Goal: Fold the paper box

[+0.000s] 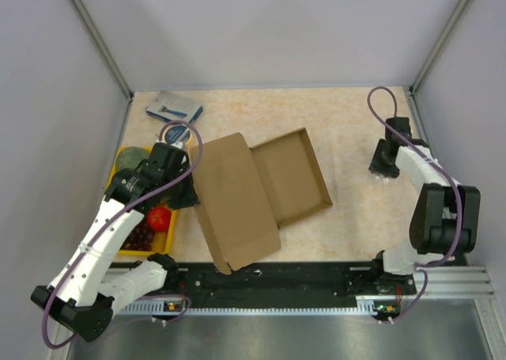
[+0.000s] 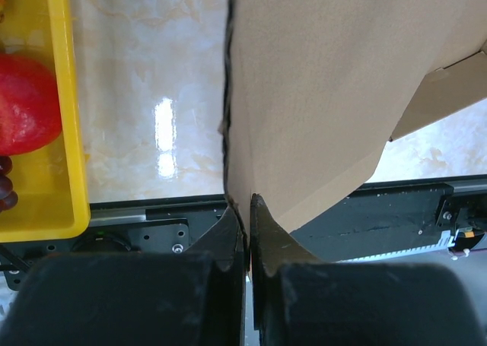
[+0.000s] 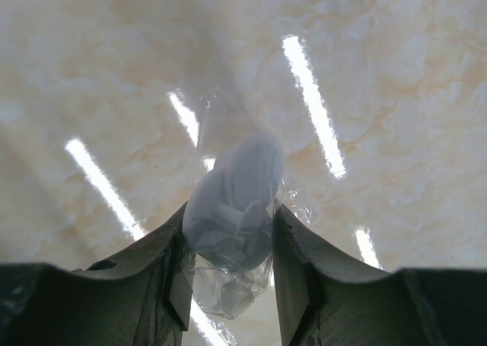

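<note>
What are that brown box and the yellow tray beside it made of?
The paper box: matte brown cardboard, probably corrugated, going by its wavy cut edge. The yellow tray: likely moulded plastic, smooth and slightly shiny, evenly coloured.

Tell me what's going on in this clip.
The left gripper is pinching the edge of the big lid panel of the cardboard box, whose tray half lies open beside it. The right gripper sits off to the right, clear of the box, closed on a small white item in clear plastic. The box isn't folded shut yet.
</note>
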### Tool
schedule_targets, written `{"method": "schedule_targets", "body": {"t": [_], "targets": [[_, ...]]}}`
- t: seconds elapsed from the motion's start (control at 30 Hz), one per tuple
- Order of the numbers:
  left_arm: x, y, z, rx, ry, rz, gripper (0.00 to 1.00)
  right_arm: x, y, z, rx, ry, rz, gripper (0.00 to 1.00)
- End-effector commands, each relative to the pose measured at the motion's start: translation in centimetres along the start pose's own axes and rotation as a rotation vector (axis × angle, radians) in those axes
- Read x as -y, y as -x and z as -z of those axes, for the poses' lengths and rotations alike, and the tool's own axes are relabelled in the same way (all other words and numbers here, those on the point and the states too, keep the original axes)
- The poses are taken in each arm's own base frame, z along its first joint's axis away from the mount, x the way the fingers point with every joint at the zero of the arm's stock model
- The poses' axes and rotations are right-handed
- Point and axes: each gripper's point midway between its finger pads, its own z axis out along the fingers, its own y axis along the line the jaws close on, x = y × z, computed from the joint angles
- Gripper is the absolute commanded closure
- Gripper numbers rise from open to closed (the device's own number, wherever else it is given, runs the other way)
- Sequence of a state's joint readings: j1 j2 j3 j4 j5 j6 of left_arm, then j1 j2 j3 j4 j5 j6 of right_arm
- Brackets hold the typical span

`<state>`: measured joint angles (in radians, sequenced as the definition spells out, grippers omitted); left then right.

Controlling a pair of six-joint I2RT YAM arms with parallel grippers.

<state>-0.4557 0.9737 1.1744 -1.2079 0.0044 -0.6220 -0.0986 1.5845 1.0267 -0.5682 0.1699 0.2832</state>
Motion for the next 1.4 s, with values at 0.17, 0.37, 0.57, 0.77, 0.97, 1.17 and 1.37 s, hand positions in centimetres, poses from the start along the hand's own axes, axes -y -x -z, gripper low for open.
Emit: {"method": "schedule_targets", "body": {"t": [0.17, 0.37, 0.57, 0.77, 0.97, 1.17, 1.37], "targets": [[0.7, 1.3, 0.5, 0.026, -0.016, 0.003, 0.98, -14.4, -1.1, 18.2, 0.280, 0.596, 0.351, 0.60], [0.0, 1.9, 0.9, 0.015, 0.046, 0.004, 0.98, -22.1, -8.3, 22.8, 0.156, 0.889, 0.543, 0.42], [1.0, 1.0, 1.2, -0.054, 0.009, 0.045, 0.98, -24.0, -8.7, 21.6, 0.229, 0.736, 0.689, 0.15], [1.1, -0.2, 0.5, -0.150, 0.024, 0.110, 1.00, -27.0, -16.0, 32.4, 0.271, 1.094, 0.841, 0.11], [0.5, -0.6, -0.1, -0.247, 0.079, 0.196, 1.00, -29.1, -24.9, 41.6, 0.263, 1.383, 0.878, 0.12], [-0.1, -0.2, -0.1, -0.267, 0.100, 0.278, 0.99, -32.4, -28.0, 39.9, 0.346, 1.126, 0.768, 0.19], [-0.7, -1.4, -1.1, -0.339, 0.101, 0.366, 0.99, -35.7, -29.8, 37.8, 0.338, 0.995, 0.727, 0.34]]}}
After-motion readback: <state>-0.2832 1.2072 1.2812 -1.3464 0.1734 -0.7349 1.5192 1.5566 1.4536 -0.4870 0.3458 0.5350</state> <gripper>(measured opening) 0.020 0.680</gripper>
